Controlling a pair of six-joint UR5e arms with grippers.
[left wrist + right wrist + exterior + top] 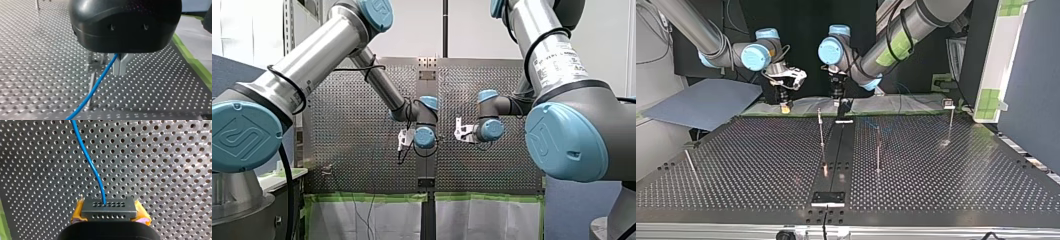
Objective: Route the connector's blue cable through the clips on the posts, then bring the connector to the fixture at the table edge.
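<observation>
Connector (pixel 109 210) sat clamped crosswise in my right gripper (pixel 110 214), yellow pads (pixel 78 211) closed on its two ends, holed face pointing out. Blue cable (pixel 91 165) left that face at mid-block and ran straight ahead of the fingers over the perforated table (pixel 961 175). My left gripper (pixel 120 66) had its metal fingers (pixel 123 65) closed together, cable coming out at their root and trailing below them; looked pinched, not just alongside. In the top view both grippers hung upper centre of the frame, at the table's far edge, behind the posts (pixel 821 132). Clips (pixel 948 104) too small to read, but no cable showed in any, so I judged routing not yet started: this was the pick-and-tension step. Next move would need the span between the grippers kept taut, carried to the nearest post and lowered into its clip. Fixture (pixel 828 198) sat bottom centre, well apart.
</observation>
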